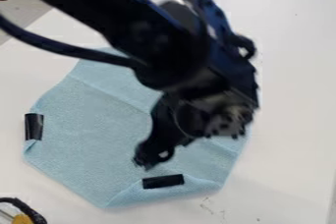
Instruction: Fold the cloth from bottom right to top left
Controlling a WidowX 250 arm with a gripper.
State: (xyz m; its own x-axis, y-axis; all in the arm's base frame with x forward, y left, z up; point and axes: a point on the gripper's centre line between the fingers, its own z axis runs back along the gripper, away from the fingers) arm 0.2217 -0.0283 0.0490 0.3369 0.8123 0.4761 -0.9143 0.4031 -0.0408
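One light blue cloth (98,120) is what we've got here, lying on a white table (295,70), in from the table's left edge and well apart from its far edge. It's mostly spread out, with creases running across it, but the side closest to us is turned up into a narrow flap toward the right. Two black strips sit on it: the left strip (34,126) is at the cloth's left side, standing roughly upright in our view, and the lower strip (162,181) lies by the turned-up part, tilted a little. Our black arm (98,7) comes in from the upper left and hides a good chunk of the cloth's upper right. The gripper (148,159) points down over the lower middle of the cloth, just beside the lower strip on its far side. It's all pretty dark down there, so we honestly can't tell whether the jaws are parted, closed or pinching any fabric. There are a few faint marks (211,207) on the table near the flap, and a yellow and black thing (21,218) pokes in at the lower left.
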